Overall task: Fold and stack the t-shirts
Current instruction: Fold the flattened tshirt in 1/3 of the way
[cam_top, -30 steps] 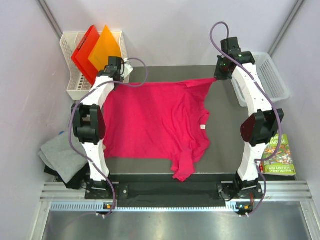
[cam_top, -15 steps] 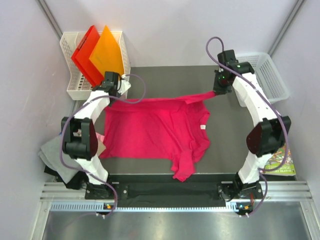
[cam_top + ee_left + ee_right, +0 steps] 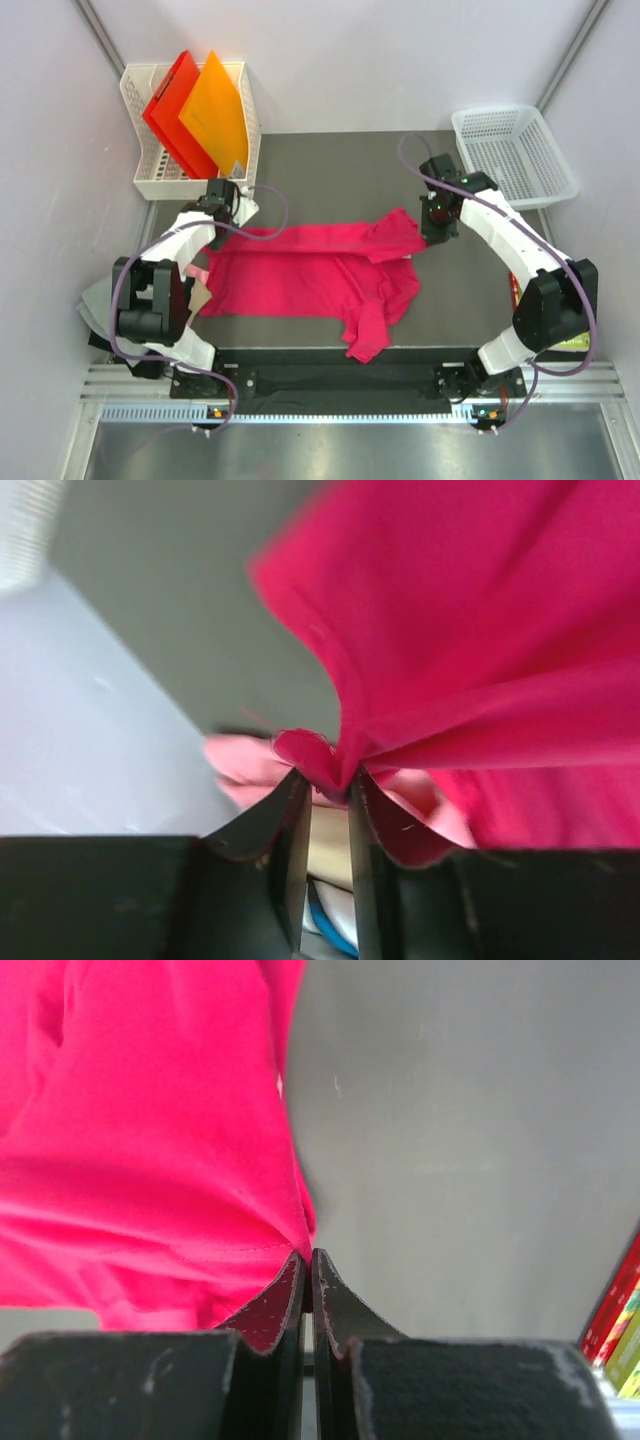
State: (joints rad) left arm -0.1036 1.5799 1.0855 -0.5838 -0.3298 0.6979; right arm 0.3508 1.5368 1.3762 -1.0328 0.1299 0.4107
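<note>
Magenta shirt (image 3: 300, 275) lies on the near half of the table (image 3: 330, 170), its far edge doubled over toward the arms and one sleeve trailing off the near rim. The left gripper (image 3: 325, 780) pinches a tuck of the cloth between tips that stand slightly apart, while the right gripper (image 3: 308, 1257) is pressed tight on the hem at the other end. To fold well, I judge both ends should come down together with the edge kept taut and level, and neither grip should let go until the cloth rests flat.
</note>
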